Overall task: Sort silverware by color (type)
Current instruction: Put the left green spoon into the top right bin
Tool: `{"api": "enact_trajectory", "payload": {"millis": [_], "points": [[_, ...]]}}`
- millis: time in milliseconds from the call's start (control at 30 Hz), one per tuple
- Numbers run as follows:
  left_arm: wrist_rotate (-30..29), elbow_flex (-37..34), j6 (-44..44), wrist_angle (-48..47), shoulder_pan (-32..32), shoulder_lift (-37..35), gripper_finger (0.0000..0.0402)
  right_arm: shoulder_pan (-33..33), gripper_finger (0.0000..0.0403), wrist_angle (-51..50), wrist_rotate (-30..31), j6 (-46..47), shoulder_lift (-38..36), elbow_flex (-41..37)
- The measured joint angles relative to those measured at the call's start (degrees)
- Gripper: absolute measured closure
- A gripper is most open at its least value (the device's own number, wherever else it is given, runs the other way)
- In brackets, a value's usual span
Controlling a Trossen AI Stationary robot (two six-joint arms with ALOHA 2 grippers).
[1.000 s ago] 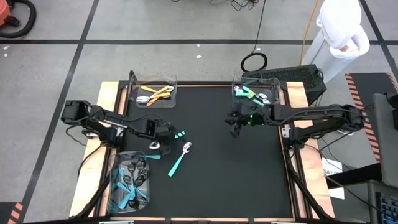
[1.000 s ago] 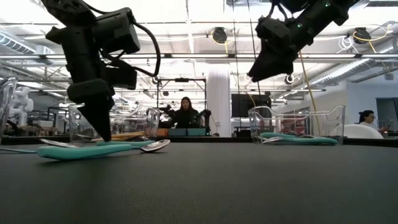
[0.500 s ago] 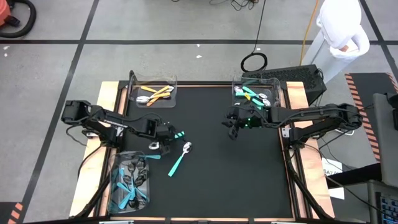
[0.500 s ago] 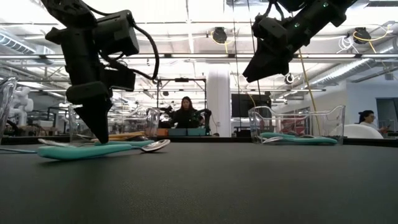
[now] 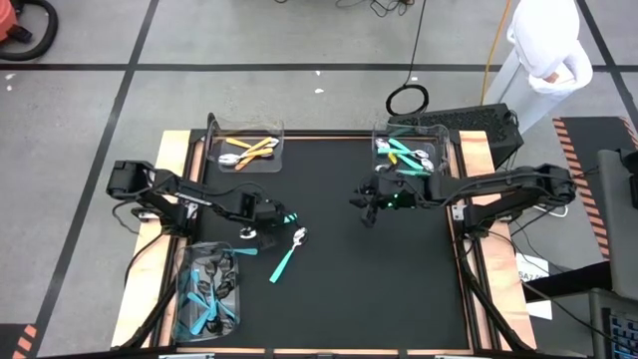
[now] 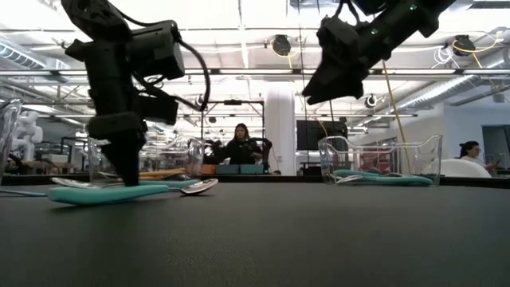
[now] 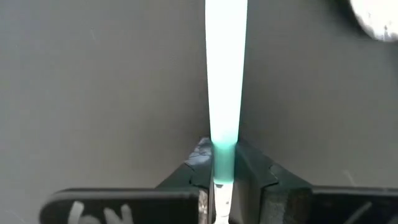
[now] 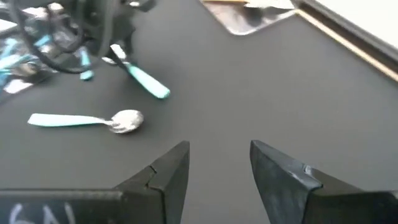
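The right hand (image 5: pixel 367 205) has slid farther from the bench's right edge toward its middle, while the left hand (image 5: pixel 261 231) has clamped onto the teal spoon (image 7: pixel 225 93).

Head of the teal-handled utensil (image 7: pixel 225 74) hidden within the left gripper (image 7: pixel 219 180), its type untellable
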Motion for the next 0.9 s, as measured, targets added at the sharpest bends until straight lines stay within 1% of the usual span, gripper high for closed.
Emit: {"api": "enact_trajectory", "payload": {"millis": [100, 133, 267, 433, 533, 600, 667, 767, 900], "points": [[-5.9, 1.31, 2.35, 3.62, -0.35, -1.47, 0.0368, 1.84, 0.0239, 4.98, 0.07, 0.58, 3.29, 0.02], [-8.38, 1.43, 2.61, 6.23, -0.49, -2.27, 0.0366, 2.43, 0.0239, 6.97, 0.49, 0.6, 4.48, 0.0], [-15.6, 1.44, 3.97, 17.41, -0.63, -2.88, 0.0362, 4.51, 0.0239, 17.79, 5.12, 1.83, 9.73, 0.02], [-23.66, 1.48, 8.0, 31.95, -1.41, -2.67, 0.036, 6.12, 0.0238, 30.99, 15.06, 6.41, 16.24, 0.02], [-28.36, 1.48, 13.39, 39.95, -2.36, -1.69, 0.0359, 6.17, 0.0238, 40.91, 16.46, 5.99, 19.86, 0.02], [-29.85, 1.48, 15.88, 44.93, -2.81, -1.14, 0.0359, 5.87, 0.0238, 46.24, 16.47, 5.86, 21.39, 0.02], [-30.35, 1.5, 17.33, 48.1, -3.03, -0.82, 0.0359, 5.36, 0.0238, 49.04, 16.44, 5.45, 22.2, 0.02], [-30.37, 1.48, 17.74, 51.04, -3.23, -0.8, 0.0358, 4.48, 0.0238, 50.73, 16.44, 4.23, 22.46, 0.01], [-30.34, 1.5, 18.98, 52.24, -3.34, -0.82, 0.0358, 3.84, 0.0238, 53.49, 16.34, 1.99, 22.33, 0.02]]}}
